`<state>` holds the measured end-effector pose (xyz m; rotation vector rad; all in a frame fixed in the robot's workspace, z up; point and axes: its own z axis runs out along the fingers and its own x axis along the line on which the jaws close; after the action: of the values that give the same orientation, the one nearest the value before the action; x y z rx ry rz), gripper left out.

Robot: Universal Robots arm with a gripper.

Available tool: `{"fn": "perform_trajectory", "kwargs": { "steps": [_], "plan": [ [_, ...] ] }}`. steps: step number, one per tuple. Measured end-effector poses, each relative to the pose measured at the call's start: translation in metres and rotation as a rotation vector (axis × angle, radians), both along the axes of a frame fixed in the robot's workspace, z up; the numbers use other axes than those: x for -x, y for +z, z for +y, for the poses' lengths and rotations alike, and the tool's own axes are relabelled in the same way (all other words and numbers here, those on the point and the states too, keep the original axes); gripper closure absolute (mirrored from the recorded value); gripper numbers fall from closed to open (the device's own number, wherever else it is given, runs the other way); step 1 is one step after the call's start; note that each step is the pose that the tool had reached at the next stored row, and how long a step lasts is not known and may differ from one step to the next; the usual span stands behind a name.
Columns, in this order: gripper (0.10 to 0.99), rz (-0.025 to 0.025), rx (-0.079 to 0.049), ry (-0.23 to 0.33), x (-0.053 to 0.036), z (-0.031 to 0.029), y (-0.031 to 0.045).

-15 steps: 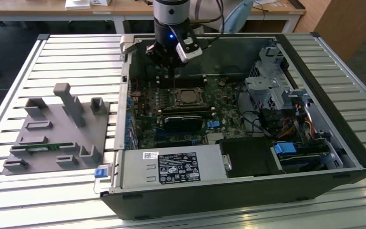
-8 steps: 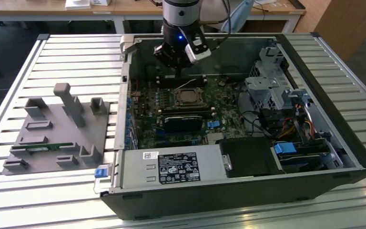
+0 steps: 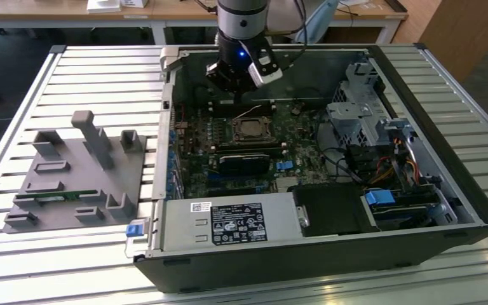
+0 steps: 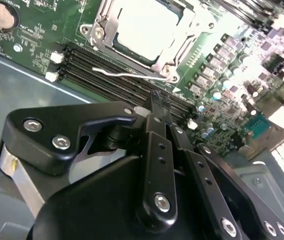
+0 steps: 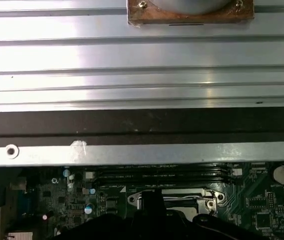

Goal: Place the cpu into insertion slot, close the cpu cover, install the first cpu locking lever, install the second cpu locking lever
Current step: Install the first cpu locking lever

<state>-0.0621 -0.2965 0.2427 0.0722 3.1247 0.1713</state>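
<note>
Even daylight in exterior view; glare bleaching motherboard at right of second wrist view; near foreground blurred.

Worktop of ribbed aluminium slats, bright and reflective under even light. Behind it, wooden desk on pale legs along far side. Dark floor below. Wooden panel at exterior view's right.

Silver-grey arm, blue wrist light, black screw-studded claw
</note>
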Motion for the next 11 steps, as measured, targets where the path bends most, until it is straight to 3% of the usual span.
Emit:
{"fn": "perform_trajectory", "kwargs": {
  "steps": [7, 11],
  "plan": [
    [0.98, 0.0, 0.0, 0.0, -0.0108, 0.0007, -0.0072],
    [0.98, 0.0001, 0.001, 0.001, -0.0123, 0.0015, -0.013]
  ]
}}
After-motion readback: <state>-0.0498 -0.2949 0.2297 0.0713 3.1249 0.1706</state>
